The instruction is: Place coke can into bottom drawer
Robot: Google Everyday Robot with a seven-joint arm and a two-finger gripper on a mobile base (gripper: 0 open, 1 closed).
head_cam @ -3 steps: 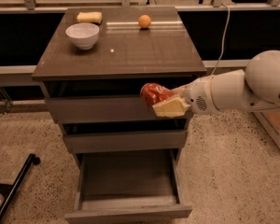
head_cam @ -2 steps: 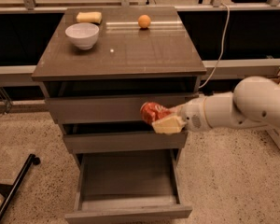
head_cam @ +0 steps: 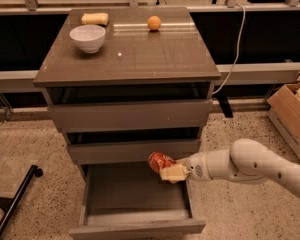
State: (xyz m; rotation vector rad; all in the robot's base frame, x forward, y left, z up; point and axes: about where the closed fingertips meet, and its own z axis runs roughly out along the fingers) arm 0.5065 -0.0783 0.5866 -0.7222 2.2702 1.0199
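Observation:
The coke can [head_cam: 159, 161] is a small red can held in my gripper [head_cam: 169, 170]. The gripper reaches in from the right on a white arm and is shut on the can. The can hangs tilted just above the right rear part of the open bottom drawer [head_cam: 135, 196], in front of the middle drawer's face. The bottom drawer is pulled out, and its plain grey inside holds nothing.
On the cabinet top [head_cam: 155, 54] stand a white bowl [head_cam: 87, 37], a yellow sponge [head_cam: 95, 18] and an orange fruit [head_cam: 154, 22]. A cardboard box [head_cam: 292, 116] sits on the floor at right. A black bar [head_cam: 15, 201] lies at lower left. A cable [head_cam: 235, 54] hangs right of the cabinet.
My gripper has lowered the coke can from the top drawer's level down to just above the open bottom drawer. The arm has dropped with it.

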